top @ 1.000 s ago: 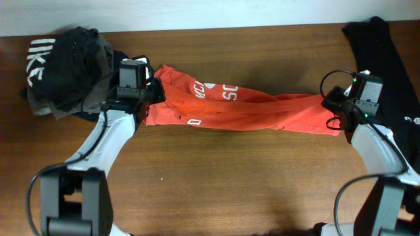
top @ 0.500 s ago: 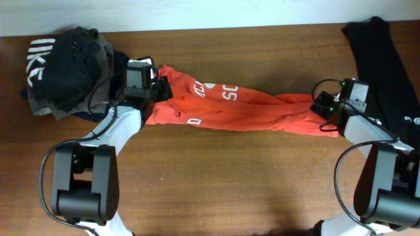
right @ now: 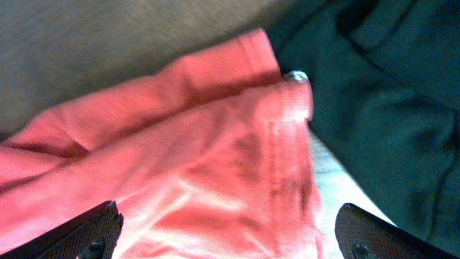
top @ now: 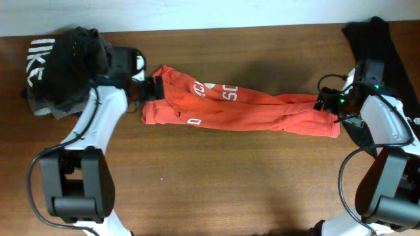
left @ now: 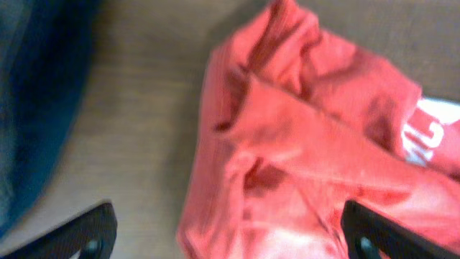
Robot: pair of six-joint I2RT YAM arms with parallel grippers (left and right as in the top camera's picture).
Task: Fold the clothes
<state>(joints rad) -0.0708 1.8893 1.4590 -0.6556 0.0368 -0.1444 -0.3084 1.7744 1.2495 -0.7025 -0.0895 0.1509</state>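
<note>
The clothes are a red-orange T-shirt [top: 239,108], bunched into a long band lying across the middle of the table, with white lettering showing near its left end. My left gripper [top: 149,89] hovers open at the shirt's left end. In the left wrist view its black fingertips [left: 90,234] stand wide apart on either side of the crumpled cloth [left: 302,144], the gripper [left: 233,241] gripping nothing. My right gripper [top: 325,103] is open at the right end. Its fingertips [right: 366,234] straddle the hem [right: 187,158] without pinching it, the gripper [right: 228,237] empty.
A pile of dark clothes [top: 65,65] with white lettering lies at the back left, close behind the left arm; dark blue fabric [left: 36,93] shows beside the shirt. A black garment [top: 387,59] lies along the right edge, touching the shirt's right end [right: 374,86].
Both grippers have gone from shut on the shirt's ends to wide open and let the cloth go. Both arms have drawn outward a little; the shirt rests on the table.
</note>
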